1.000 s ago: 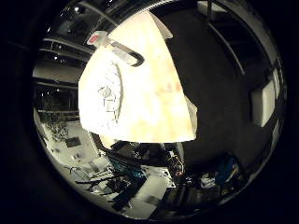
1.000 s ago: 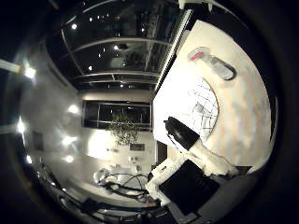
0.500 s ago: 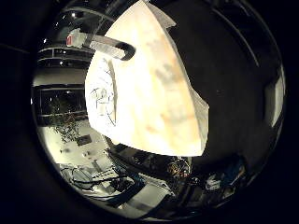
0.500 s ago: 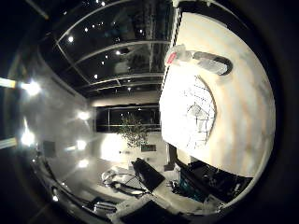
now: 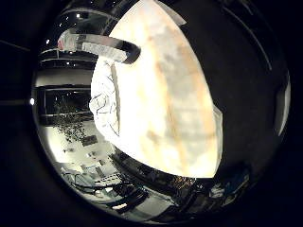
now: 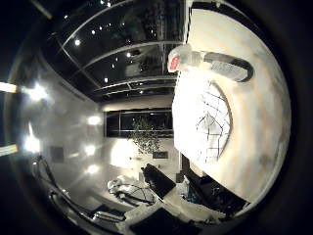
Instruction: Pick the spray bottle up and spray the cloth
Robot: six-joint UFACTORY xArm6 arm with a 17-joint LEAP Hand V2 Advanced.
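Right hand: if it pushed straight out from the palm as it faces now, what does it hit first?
Probably the table top: it fills the middle of the little finger side view. The cloth and spray bottle lie on it off to one side, so likely missed. Depth is unclear, and nothing shows in between.

Both palm views well off the table (image 5: 180,109), sharing spray bottle (image 6: 215,63) beside cloth (image 6: 208,122)
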